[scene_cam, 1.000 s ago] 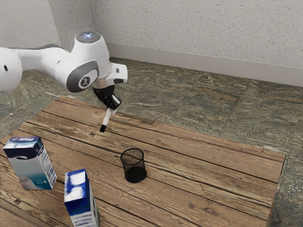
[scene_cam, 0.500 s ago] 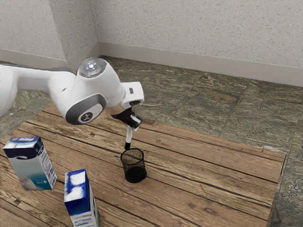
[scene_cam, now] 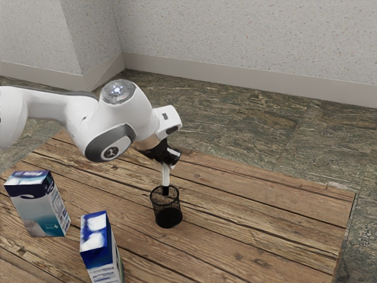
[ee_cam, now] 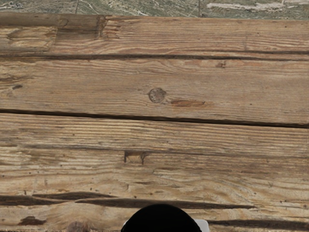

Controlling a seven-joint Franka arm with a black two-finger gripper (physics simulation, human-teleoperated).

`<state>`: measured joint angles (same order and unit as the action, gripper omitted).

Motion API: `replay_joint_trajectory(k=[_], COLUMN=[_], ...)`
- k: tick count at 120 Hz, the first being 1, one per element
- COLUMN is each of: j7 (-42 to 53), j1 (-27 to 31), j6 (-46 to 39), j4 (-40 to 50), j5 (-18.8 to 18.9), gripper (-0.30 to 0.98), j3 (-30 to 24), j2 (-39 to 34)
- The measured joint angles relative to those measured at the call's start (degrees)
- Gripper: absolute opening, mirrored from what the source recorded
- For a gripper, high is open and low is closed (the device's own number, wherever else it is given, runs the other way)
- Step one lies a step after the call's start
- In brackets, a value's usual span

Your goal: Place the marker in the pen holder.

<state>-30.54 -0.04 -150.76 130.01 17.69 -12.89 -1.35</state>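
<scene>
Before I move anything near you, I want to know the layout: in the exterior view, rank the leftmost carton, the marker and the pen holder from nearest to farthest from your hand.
1. Marker: held in my hand, pointing down.
2. Pen holder: just below the hand, upright.
3. Leftmost carton: well off toward the exterior view's left.

Blue-and-white cartons (scene_cam: 39, 204) (scene_cam: 97, 243), plank table (scene_cam: 253, 227), stone floor (scene_cam: 247, 130), speckled wall (scene_cam: 235, 35)
</scene>
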Motion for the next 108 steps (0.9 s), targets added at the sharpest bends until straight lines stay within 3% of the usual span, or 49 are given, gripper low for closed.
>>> replay_joint_trajectory(k=[5,30,49,59,71,92,108], j7=[-0.59,-1.57,-1.79,-1.8,-0.03,6.34,11.14], j1=[-0.23,-0.97,-0.66,0.16,0.85,-2.08,-2.77], j6=[-0.03,-0.05,2.7,10.51,23.21,41.99,51.38], j4=[0.0,-0.01,-2.86,-12.49,-24.19,-37.21,-41.28], j5=[0.03,-1.22,-1.19,-1.82,-5.71,-9.05,-11.45], gripper=[-0.06,0.38,0.54,0.59,0.62,0.66,0.67], j3=[-0.04,0.4,1.18,1.28,1.75,7.14,10.63], j2=[0.16,0.02,-0.11,0.08,0.27,2.08,3.2])
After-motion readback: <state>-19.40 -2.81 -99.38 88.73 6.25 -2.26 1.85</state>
